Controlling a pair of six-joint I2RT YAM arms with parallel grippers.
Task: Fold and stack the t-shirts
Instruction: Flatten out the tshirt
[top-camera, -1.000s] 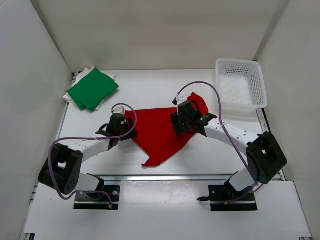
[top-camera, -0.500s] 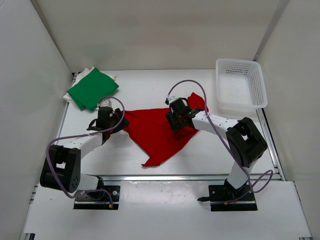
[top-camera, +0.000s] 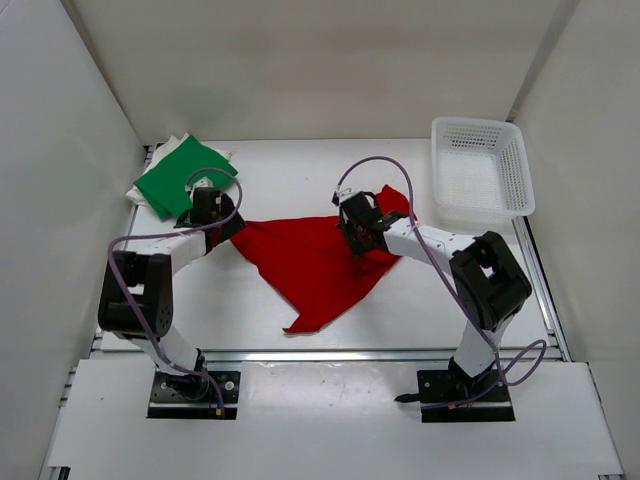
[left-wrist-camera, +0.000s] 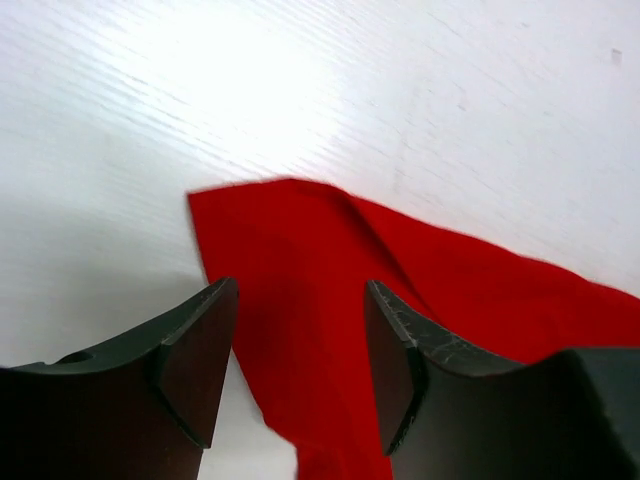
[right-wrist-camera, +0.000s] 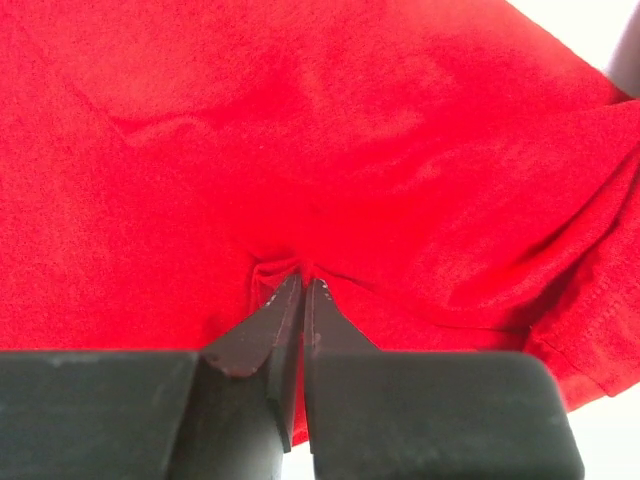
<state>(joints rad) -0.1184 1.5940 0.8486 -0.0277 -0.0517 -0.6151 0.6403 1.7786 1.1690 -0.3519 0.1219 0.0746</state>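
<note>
Red soft cloth t-shirt (top-camera: 315, 265): lies unfolded, left of white plastic lattice basket (top-camera: 478, 122). Right gripper (right-wrist-camera: 302, 290): pinched closed on thin tuck of it. Left gripper (left-wrist-camera: 300, 300): jaws spread over corner, holding nothing. Risk: slim pinch may slip, cloth bunching.

You can read no text, label, brand or number in any view. The red t-shirt (top-camera: 310, 265), the green t-shirt (top-camera: 185, 178) and the white basket (top-camera: 472, 122) show only plain surfaces.
</note>
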